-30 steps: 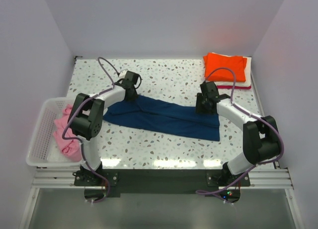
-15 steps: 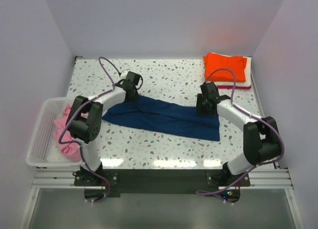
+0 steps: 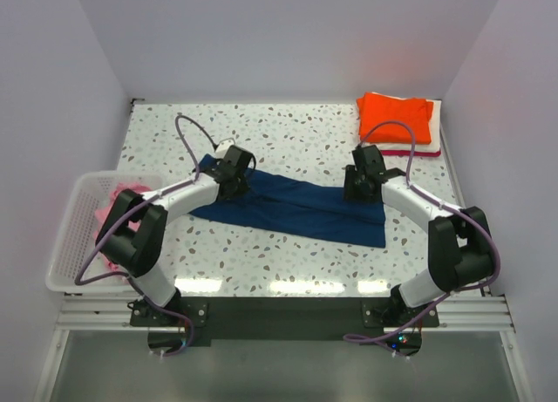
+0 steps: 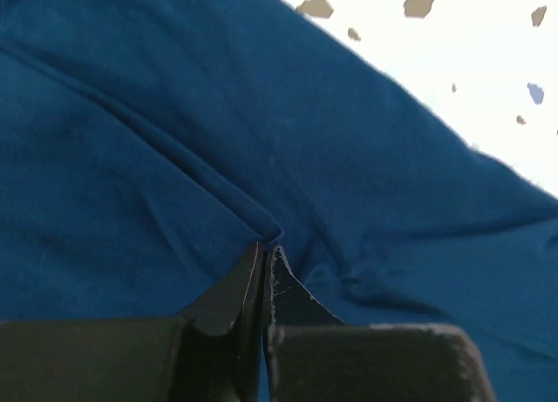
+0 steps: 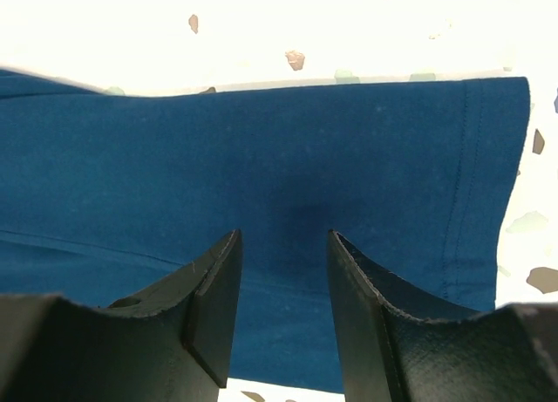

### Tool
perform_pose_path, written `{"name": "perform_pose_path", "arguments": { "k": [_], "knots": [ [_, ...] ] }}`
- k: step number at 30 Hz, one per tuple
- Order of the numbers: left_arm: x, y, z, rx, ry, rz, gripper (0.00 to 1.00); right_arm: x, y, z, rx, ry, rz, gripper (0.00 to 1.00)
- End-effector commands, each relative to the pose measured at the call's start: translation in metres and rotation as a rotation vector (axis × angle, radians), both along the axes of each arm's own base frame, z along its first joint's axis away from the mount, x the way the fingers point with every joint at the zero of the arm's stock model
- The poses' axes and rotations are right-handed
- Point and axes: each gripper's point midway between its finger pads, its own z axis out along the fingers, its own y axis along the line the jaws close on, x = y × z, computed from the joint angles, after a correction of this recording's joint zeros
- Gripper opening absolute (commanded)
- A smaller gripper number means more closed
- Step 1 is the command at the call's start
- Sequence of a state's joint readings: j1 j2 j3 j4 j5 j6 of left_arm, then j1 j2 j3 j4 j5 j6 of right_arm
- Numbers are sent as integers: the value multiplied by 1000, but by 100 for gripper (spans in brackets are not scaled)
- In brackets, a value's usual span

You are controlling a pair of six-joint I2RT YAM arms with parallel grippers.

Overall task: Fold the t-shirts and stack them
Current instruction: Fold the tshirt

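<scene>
Left tool [image 4: 267, 250] pinching, creased navy t-shirt [image 4: 366, 158]

Navy t-shirt [image 3: 292, 208]: folded lengthwise into long narrow band, flat across centre of table [image 3: 288, 132], slanting from far-left to near-right. Stitched hem at right end, soft creases and raised ridge near left end.
Pink t-shirt [image 3: 106, 208]: crumpled, unfolded heap at table's left edge, partly hidden.
Orange t-shirt [image 3: 394, 116]: folded rectangle, top of stack at table's far-right corner.
White t-shirt [image 3: 433, 127]: folded beneath orange, edge showing.
Red t-shirt [image 3: 394, 153]: bottom of stack, thin strip on near side.
</scene>
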State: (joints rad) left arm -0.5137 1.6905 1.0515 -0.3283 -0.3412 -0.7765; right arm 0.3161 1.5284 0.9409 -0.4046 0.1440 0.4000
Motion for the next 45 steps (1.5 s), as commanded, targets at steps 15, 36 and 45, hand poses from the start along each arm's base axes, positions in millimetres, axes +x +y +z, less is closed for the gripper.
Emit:
{"name": "perform_pose_path", "arguments": {
  "k": [15, 36, 45],
  "knots": [
    [-54, 5, 6, -122, -42, 3, 0, 2, 4, 11, 31, -51, -1, 47],
    [-21, 52, 41, -80, -105, 158, 38, 0, -4, 13, -8, -29, -26, 47],
    [18, 66, 19, -5, -40, 217, 30, 2, -7, 16, -28, -34, -37, 47]
  ]
}}
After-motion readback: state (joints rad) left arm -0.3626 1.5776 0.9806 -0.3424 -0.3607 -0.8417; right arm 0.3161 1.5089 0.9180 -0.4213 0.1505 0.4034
